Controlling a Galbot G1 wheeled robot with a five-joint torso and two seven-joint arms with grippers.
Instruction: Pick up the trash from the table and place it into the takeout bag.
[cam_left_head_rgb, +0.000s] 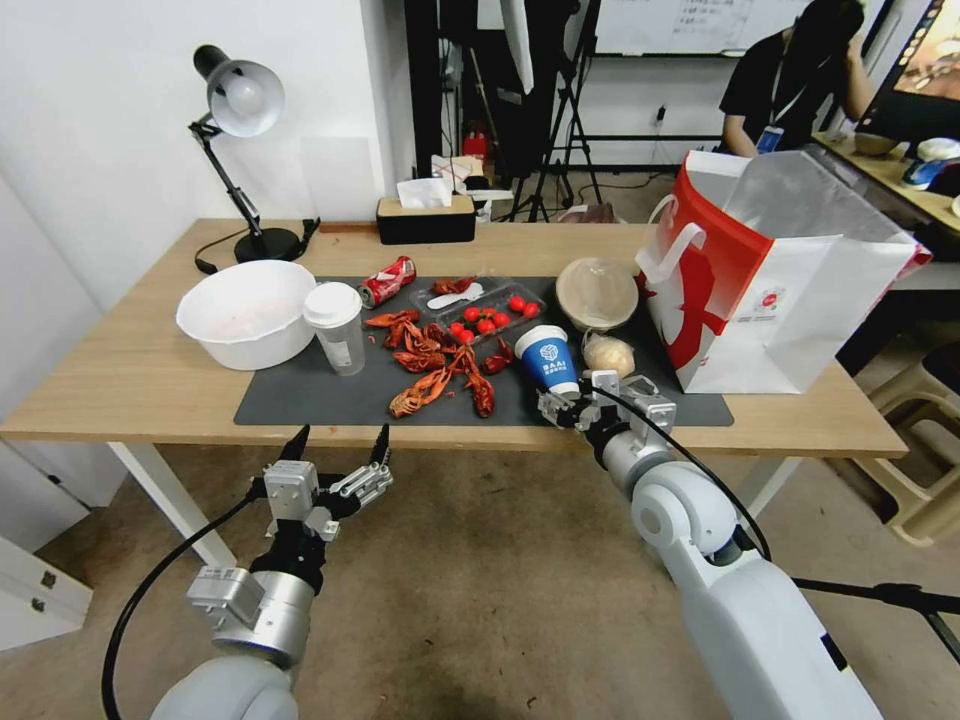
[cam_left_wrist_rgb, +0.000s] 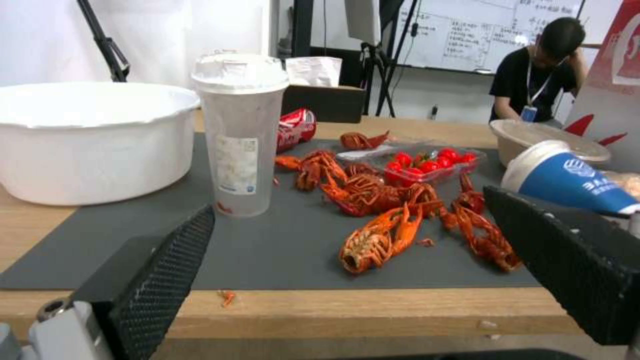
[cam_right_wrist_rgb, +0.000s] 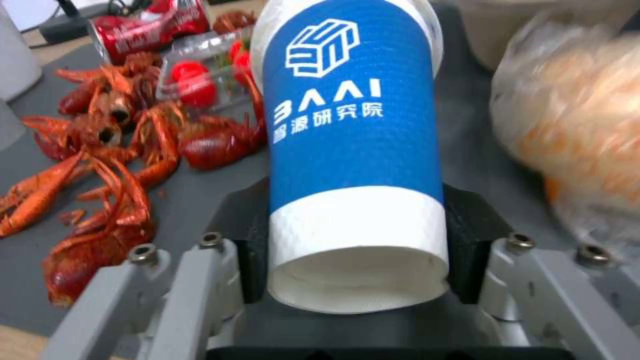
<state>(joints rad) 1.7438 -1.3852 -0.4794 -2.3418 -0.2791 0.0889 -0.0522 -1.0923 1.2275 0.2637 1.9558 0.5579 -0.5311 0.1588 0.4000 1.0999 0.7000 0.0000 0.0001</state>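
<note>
My right gripper (cam_left_head_rgb: 575, 405) is shut on the base of the blue paper cup (cam_left_head_rgb: 548, 362) (cam_right_wrist_rgb: 353, 130), which tilts over the dark mat (cam_left_head_rgb: 300, 395) near the table's (cam_left_head_rgb: 130, 380) front edge. The clear plastic bag (cam_left_head_rgb: 609, 353) lies just beside the cup, and the tan lidded bowl (cam_left_head_rgb: 597, 292) sits behind it. At the right end stands the red-and-white takeout bag (cam_left_head_rgb: 790, 290), its mouth open. The white-lidded cup (cam_left_head_rgb: 335, 325) stands and the dented red can (cam_left_head_rgb: 386, 281) lies on the mat's left half. My left gripper (cam_left_head_rgb: 338, 442) hangs open in front of the table's edge.
Crayfish shells (cam_left_head_rgb: 440, 365) and a clear tray of cherry tomatoes (cam_left_head_rgb: 490, 315) cover the mat's middle. A white basin (cam_left_head_rgb: 245, 312) sits at the left, with a desk lamp (cam_left_head_rgb: 240, 100) and a tissue box (cam_left_head_rgb: 425, 215) along the back. A stool stands right of the table.
</note>
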